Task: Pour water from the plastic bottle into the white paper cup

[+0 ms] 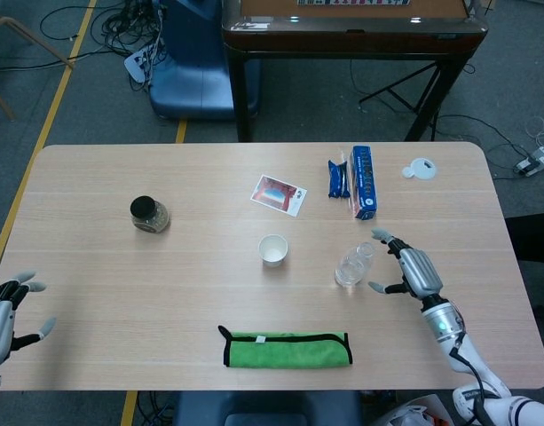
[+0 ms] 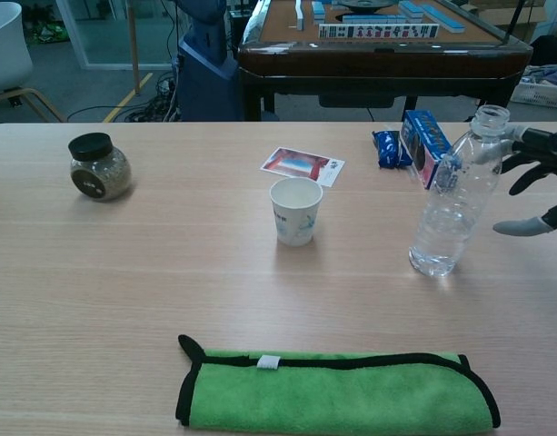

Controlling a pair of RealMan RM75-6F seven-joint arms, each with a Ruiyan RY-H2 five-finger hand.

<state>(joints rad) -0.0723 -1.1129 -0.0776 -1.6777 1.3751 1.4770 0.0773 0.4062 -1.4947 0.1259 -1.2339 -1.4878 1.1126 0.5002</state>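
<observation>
The clear plastic bottle [image 1: 353, 264] [image 2: 456, 193] stands upright and uncapped, right of the white paper cup [image 1: 272, 250] [image 2: 295, 211], which also stands upright. My right hand [image 1: 405, 269] [image 2: 536, 177] is open, fingers spread, just to the right of the bottle and apart from it. My left hand [image 1: 3, 311] is open at the table's front left corner, far from both objects; the chest view does not show it.
A dark-lidded jar [image 1: 148, 214] stands at the left. A green cloth [image 1: 287, 348] lies along the front edge. A card [image 1: 279, 194], a blue packet [image 1: 338, 177], a blue box [image 1: 363, 181] and a white lid [image 1: 420, 168] lie behind the cup and bottle.
</observation>
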